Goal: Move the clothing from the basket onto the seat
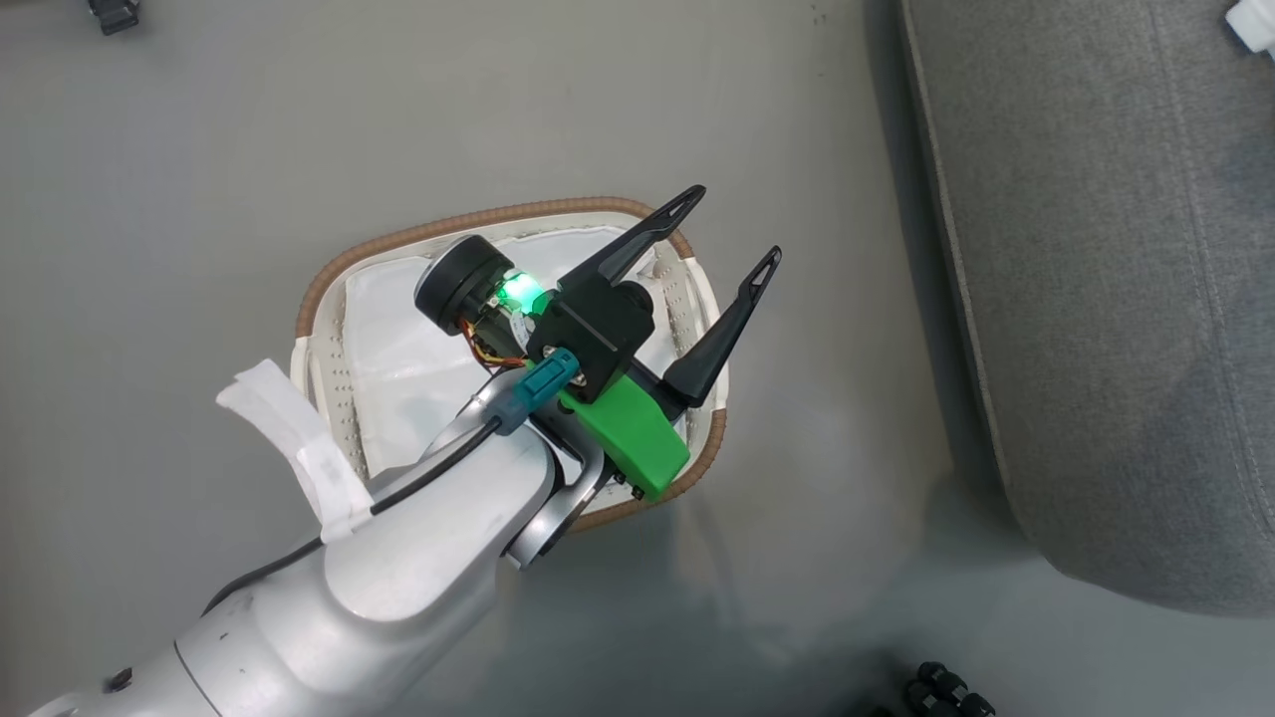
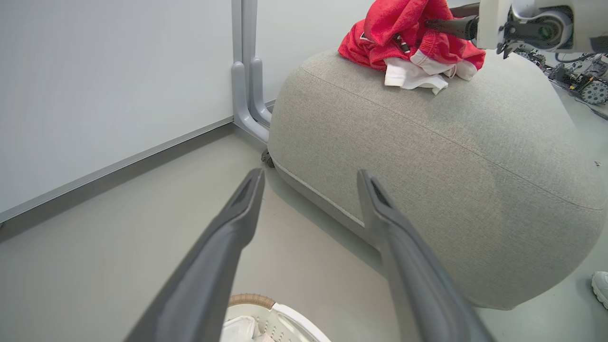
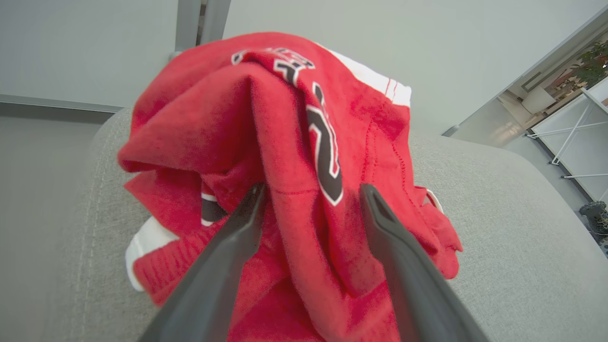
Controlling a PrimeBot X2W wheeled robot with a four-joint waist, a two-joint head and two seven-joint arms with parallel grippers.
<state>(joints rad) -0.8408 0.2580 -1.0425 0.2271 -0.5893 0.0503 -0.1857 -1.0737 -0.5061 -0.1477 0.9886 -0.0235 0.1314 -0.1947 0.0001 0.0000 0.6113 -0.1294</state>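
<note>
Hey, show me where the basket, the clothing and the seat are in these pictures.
basket (image 1: pixel 558 208): head view, on the brown woven rim at its far edge.
clothing (image 3: pixel 285 156): right wrist view, on the red fold beside the black lettering.
seat (image 2: pixel 427 190): left wrist view, on the grey fabric side.

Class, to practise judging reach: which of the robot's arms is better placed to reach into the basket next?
Left. The left gripper, open, hangs directly over the basket, where a white liner shows. The right gripper is off at the seat, open astride the red clothing lying there.
</note>
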